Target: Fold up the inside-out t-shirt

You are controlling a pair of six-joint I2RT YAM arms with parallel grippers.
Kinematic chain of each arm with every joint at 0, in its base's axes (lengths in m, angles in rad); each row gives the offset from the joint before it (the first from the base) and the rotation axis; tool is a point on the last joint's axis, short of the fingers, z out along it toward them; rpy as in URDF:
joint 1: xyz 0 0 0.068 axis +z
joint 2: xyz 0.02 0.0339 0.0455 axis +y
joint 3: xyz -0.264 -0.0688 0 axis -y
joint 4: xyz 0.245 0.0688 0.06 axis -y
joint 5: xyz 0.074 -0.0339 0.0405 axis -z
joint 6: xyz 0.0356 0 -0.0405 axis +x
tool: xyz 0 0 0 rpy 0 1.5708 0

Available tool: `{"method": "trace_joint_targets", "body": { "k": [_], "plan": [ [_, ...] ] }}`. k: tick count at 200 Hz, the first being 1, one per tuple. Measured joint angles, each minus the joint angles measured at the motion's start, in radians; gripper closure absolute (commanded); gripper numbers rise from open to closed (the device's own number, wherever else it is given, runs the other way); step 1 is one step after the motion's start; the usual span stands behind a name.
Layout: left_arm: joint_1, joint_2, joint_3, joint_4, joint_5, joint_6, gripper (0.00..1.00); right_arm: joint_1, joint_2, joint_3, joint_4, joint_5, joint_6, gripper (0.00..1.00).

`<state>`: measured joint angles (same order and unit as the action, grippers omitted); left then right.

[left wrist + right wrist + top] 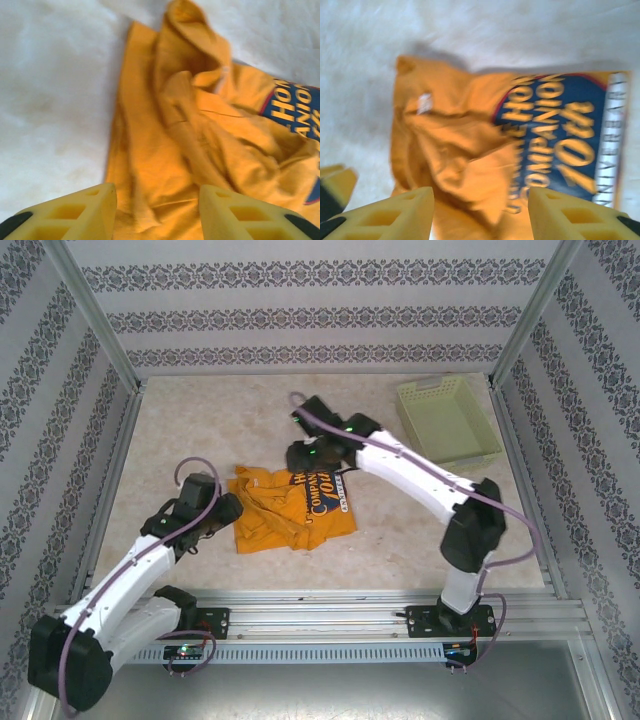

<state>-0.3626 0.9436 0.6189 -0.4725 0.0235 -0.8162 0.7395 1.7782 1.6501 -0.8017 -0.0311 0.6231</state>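
Observation:
The inside-out t-shirt [290, 508] lies crumpled in a rough rectangle on the table's middle, orange-yellow with a dark blue printed graphic [325, 496] facing up on its right part. My left gripper [232, 508] sits at the shirt's left edge, and its yellow fingers [95, 212] stand apart over rumpled cloth [170, 150] with nothing pinched. My right gripper [300, 462] hovers at the shirt's far edge; its fingers [555, 215] are spread above the folds and the print [560, 135], holding nothing.
A pale green basket [447, 420] stands at the back right of the table. Patterned walls and metal frame posts close in the sides and back. Bare beige tabletop [180, 430] lies left of and behind the shirt.

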Motion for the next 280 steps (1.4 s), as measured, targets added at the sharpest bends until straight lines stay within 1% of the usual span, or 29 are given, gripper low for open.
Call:
{"method": "trace_joint_targets", "body": {
  "k": [24,46,67,76,81,102,130,141,154,171,183,194,210,223,238,260,270,280],
  "plan": [
    [-0.151,0.142,0.133,-0.003,-0.052,0.004,0.44,-0.111,-0.033,-0.156,0.07,0.028,0.0,0.47],
    [-0.284,0.319,0.264,-0.001,-0.107,0.005,0.36,-0.164,-0.029,-0.27,0.125,0.004,-0.001,0.47],
    [-0.358,0.465,0.36,-0.004,-0.161,0.008,0.27,-0.19,-0.005,-0.291,0.18,-0.039,-0.003,0.47],
    [-0.373,0.528,0.401,-0.006,-0.176,0.008,0.27,-0.192,0.011,-0.288,0.21,-0.054,-0.005,0.47],
    [-0.377,0.562,0.419,-0.007,-0.185,0.008,0.28,-0.192,0.024,-0.284,0.224,-0.065,-0.005,0.47],
    [-0.375,0.648,0.439,-0.004,-0.209,0.002,0.39,-0.192,0.097,-0.247,0.27,-0.101,-0.009,0.47],
    [-0.364,0.655,0.373,0.005,-0.219,-0.015,0.59,-0.192,0.211,-0.192,0.29,-0.11,-0.012,0.5],
    [-0.356,0.633,0.314,0.025,-0.221,-0.03,0.64,-0.192,0.244,-0.187,0.29,-0.108,-0.01,0.53],
    [-0.348,0.587,0.228,0.05,-0.224,-0.046,0.68,-0.192,0.267,-0.189,0.282,-0.094,-0.001,0.57],
    [-0.331,0.5,0.097,0.087,-0.22,-0.065,0.72,-0.193,0.264,-0.221,0.284,-0.066,0.014,0.63],
    [-0.304,0.447,0.024,0.119,-0.2,-0.068,0.75,-0.192,0.244,-0.272,0.305,-0.048,0.034,0.66],
    [-0.262,0.427,-0.011,0.152,-0.169,-0.067,0.75,-0.192,0.203,-0.337,0.335,-0.036,0.05,0.69],
    [-0.204,0.436,-0.013,0.198,-0.127,-0.045,0.77,-0.191,0.12,-0.461,0.377,-0.032,0.087,0.7],
    [-0.16,0.483,0.023,0.228,-0.086,-0.013,0.78,-0.179,0.046,-0.563,0.406,-0.025,0.125,0.71],
    [-0.112,0.575,0.099,0.256,-0.032,0.026,0.77,-0.158,-0.029,-0.66,0.436,-0.001,0.167,0.72],
    [-0.063,0.735,0.28,0.265,0.039,0.09,0.73,-0.067,-0.134,-0.781,0.459,0.035,0.248,0.72],
    [-0.056,0.794,0.37,0.261,0.064,0.116,0.68,-0.008,-0.162,-0.807,0.457,0.045,0.28,0.71],
    [-0.056,0.818,0.433,0.262,0.083,0.137,0.61,0.051,-0.175,-0.811,0.447,0.043,0.304,0.7]
  ]
}}
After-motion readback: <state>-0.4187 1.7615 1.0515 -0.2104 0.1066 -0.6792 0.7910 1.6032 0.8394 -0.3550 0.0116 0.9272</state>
